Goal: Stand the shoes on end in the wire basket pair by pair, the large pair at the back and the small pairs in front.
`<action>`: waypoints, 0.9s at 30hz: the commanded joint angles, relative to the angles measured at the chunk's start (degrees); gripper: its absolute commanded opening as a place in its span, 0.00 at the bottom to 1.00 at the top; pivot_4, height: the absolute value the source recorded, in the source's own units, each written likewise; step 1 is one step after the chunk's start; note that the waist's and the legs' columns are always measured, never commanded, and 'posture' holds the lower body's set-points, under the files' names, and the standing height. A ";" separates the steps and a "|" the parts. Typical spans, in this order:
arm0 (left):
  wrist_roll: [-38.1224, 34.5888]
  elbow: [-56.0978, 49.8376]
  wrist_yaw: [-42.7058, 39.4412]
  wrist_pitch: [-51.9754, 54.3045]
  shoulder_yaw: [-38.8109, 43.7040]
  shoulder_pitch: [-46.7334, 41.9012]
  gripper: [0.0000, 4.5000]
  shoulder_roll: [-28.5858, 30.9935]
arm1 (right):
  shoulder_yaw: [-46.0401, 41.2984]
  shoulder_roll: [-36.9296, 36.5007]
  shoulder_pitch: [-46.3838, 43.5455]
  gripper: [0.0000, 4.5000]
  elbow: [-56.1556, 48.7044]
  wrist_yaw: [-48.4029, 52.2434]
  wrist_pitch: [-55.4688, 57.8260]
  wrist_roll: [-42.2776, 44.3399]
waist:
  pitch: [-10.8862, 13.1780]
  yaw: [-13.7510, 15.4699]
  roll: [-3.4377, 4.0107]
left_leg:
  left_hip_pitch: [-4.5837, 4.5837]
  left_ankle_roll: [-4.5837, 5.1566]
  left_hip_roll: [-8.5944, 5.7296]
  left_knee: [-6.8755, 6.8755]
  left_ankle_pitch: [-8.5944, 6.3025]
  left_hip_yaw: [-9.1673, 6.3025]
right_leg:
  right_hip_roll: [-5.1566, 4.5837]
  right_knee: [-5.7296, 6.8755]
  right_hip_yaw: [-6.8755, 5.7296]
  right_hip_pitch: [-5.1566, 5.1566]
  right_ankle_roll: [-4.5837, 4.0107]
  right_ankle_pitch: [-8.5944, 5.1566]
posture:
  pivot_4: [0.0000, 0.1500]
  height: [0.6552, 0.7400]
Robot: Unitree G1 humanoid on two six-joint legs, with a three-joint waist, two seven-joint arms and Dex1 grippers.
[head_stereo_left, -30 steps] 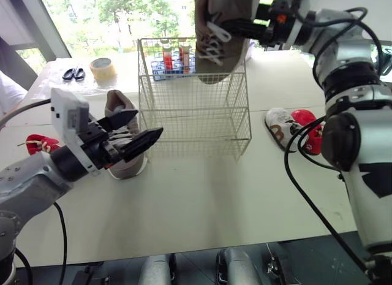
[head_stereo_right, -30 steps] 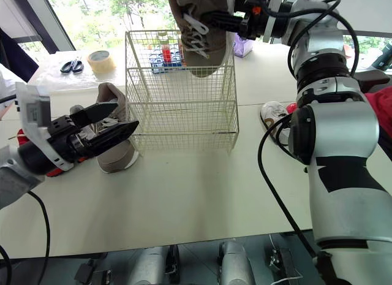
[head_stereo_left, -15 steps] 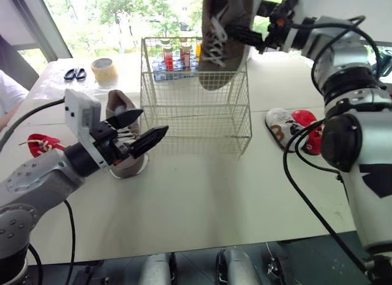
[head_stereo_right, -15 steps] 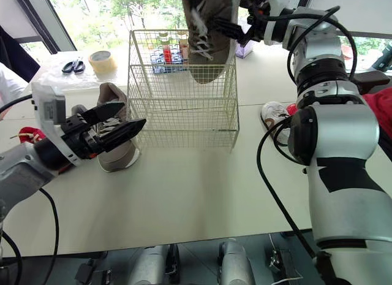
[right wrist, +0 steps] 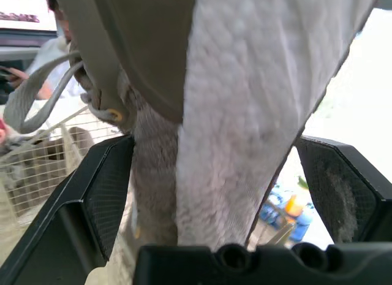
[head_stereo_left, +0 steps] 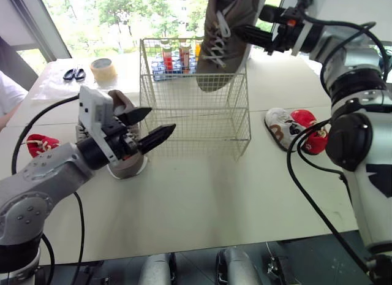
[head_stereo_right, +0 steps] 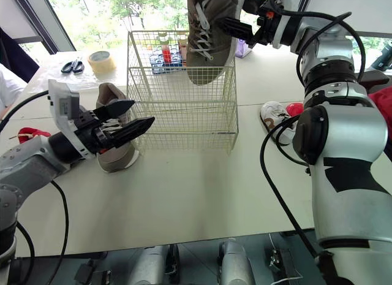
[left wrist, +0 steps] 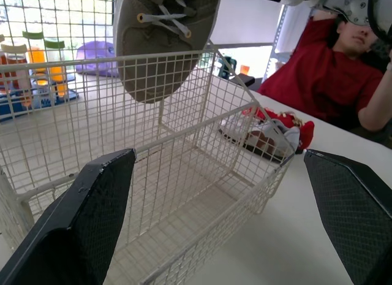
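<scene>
One white table (head_stereo_left: pixel 202 193) carries everything. A cream wire basket (head_stereo_left: pixel 184 125) stands at its middle, toward the far side.

Large grey-brown suede shoe with white laces (head_stereo_left: pixel 223 34): up in the air, toe down, over the basket's open top toward its right side. Cannot tell whether the toe is below the rim. Right gripper (head_stereo_right: pixel 237 29) is clamped on the heel end, one black finger on each side.

Matching grey-brown shoe (head_stereo_right: pixel 116 157): flat on the table just left of the basket.

Left gripper (head_stereo_left: pixel 160 119): jaws spread wide, holding nothing, above that shoe and near the basket's left wall.

Small white shoe (head_stereo_left: pixel 280 127) and small red shoe (head_stereo_left: pixel 309 129): touching, on the table right of the basket. Another small red shoe (head_stereo_left: pixel 38 144) lies far left.

Roll of tan tape (head_stereo_left: pixel 103 70) and black scissors (head_stereo_left: pixel 73 74): far left.
</scene>
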 commanded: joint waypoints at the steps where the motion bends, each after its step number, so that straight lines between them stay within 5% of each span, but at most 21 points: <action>1: 0.70 -1.17 -0.49 -0.57 -0.11 -0.32 1.00 -0.37 | -0.94 -0.65 -1.37 0.99 -0.93 -1.05 -1.71 0.23 | 0.00 -0.06 0.00 | 0.00 0.00 0.00 0.00 0.00 0.00 | 0.00 0.00 0.00 0.00 0.00 0.00 | 1.00 0.29; 11: 1.46 -2.01 -0.25 0.00 -0.83 0.41 1.00 -0.77 | -0.04 0.71 -1.38 0.99 -0.55 -3.19 -3.47 -1.84 | 0.00 -0.09 0.00 | 0.01 -0.01 0.00 0.00 0.00 0.00 | 0.00 0.01 0.01 0.00 0.00 0.00 | 1.00 0.29; 14: 1.79 -2.46 -0.04 0.06 -1.14 0.95 1.00 -0.84 | -1.16 0.90 -1.39 0.81 -0.58 -2.64 -3.15 -0.82 | 0.00 -0.10 0.00 | 0.00 -0.01 0.00 0.00 0.01 0.00 | 0.00 0.02 0.01 0.00 0.00 0.00 | 1.00 0.29; 19: 2.52 -2.30 -0.11 0.12 -2.17 0.46 1.00 -1.17 | -2.24 0.86 -1.83 0.33 -0.77 -1.08 -2.81 0.01 | 0.00 0.01 0.00 | 0.00 -0.01 0.00 0.00 0.01 0.00 | 0.00 0.02 0.01 0.00 0.00 0.00 | 1.00 0.29; 27: 4.69 -2.00 -1.01 0.69 -3.54 0.65 1.00 -1.08 | -3.17 1.25 -2.23 0.33 -1.19 2.53 -3.25 1.06 | 0.00 -0.06 0.00 | 0.00 -0.01 0.00 -0.02 0.00 0.01 | 0.00 0.01 0.01 -0.02 0.00 0.00 | 1.00 0.29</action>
